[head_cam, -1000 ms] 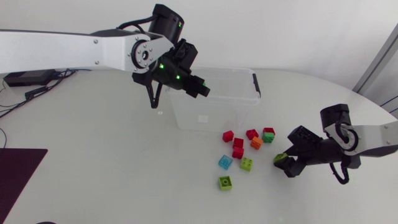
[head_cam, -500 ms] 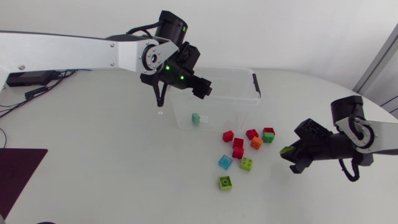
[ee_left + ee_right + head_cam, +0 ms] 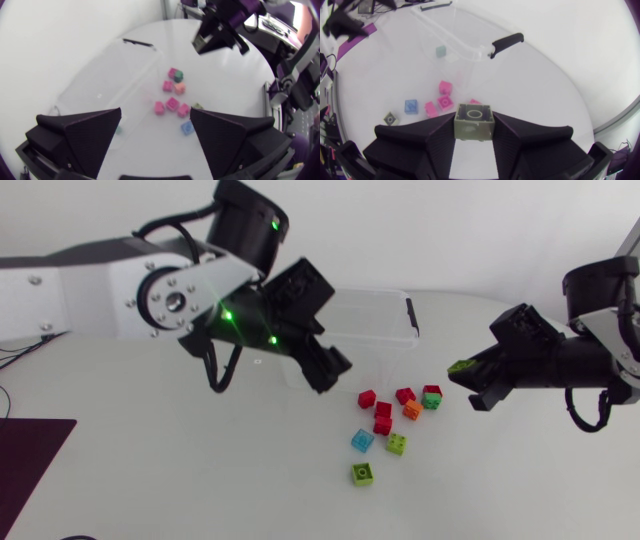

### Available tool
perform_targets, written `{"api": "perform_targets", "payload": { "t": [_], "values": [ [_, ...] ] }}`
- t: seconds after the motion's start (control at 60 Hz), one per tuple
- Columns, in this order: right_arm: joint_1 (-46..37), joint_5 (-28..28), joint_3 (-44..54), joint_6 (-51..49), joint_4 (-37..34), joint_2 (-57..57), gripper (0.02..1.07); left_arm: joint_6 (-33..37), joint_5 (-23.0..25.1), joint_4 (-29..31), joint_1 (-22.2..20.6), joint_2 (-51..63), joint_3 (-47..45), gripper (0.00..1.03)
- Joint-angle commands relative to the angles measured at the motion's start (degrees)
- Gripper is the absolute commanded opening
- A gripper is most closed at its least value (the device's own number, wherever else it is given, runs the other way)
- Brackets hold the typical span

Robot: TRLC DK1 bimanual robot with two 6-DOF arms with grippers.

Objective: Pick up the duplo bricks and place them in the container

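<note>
A clear plastic container (image 3: 375,320) stands at the back of the table with a teal brick (image 3: 440,51) inside. My left gripper (image 3: 325,372) hangs over the container's front wall, its fingers (image 3: 80,135) wide apart and empty. My right gripper (image 3: 468,378) is up in the air to the right of the brick pile, shut on a green brick (image 3: 474,121) that also shows in the head view (image 3: 462,366). On the table in front of the container lie several loose bricks: red (image 3: 367,398), orange (image 3: 412,409), blue (image 3: 361,441) and lime (image 3: 362,473).
The container's black latch handle (image 3: 506,44) sits on its right end wall. A dark mat (image 3: 30,450) lies at the table's front left. My right gripper (image 3: 217,35) shows beyond the brick pile (image 3: 172,102) in the left wrist view.
My left gripper opened and dropped the teal brick into the container, then swung forward over its front wall. My right gripper shut on the green brick and lifted it off the table.
</note>
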State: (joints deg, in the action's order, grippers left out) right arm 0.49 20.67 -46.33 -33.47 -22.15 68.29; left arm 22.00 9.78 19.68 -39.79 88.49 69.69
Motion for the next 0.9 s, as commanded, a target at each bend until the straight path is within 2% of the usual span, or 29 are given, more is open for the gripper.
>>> {"api": "perform_targets", "payload": {
  "t": [0.0,0.167,0.367,0.733,0.767,0.8,0.833,0.883],
  "values": [
    [1.4,0.3,-3.2,3.7,-0.5,0.4,0.31,4.4,1.0,1.3,-1.6,-0.6,-4.7,0.96],
    [4.5,0.3,-10.2,8.0,0.6,4.9,0.31,7.7,1.9,1.3,-4.9,2.0,-9.5,0.96],
    [8.0,-1.4,-19.3,11.2,2.5,14.3,0.32,8.5,1.9,1.1,-9.6,6.3,-11.0,0.96],
    [12.4,-3.7,-31.4,13.1,3.9,29.4,0.35,8.4,1.8,1.1,-12.1,11.0,-10.2,0.96],
    [12.4,-3.7,-32.3,13.5,3.9,30.8,0.49,8.3,1.6,1.2,-12.4,11.6,-9.9,0.96],
    [12.4,-3.7,-32.9,13.6,3.8,31.7,0.68,8.1,1.6,1.2,-12.6,12.1,-9.6,0.96],
    [12.4,-3.7,-33.0,13.9,3.7,31.9,0.83,8.1,1.3,1.2,-12.8,12.4,-9.3,0.96],
    [12.3,-4.0,-32.9,14.2,3.8,31.6,0.96,7.7,0.3,1.3,-13.2,13.0,-8.8,0.96]
  ]
}}
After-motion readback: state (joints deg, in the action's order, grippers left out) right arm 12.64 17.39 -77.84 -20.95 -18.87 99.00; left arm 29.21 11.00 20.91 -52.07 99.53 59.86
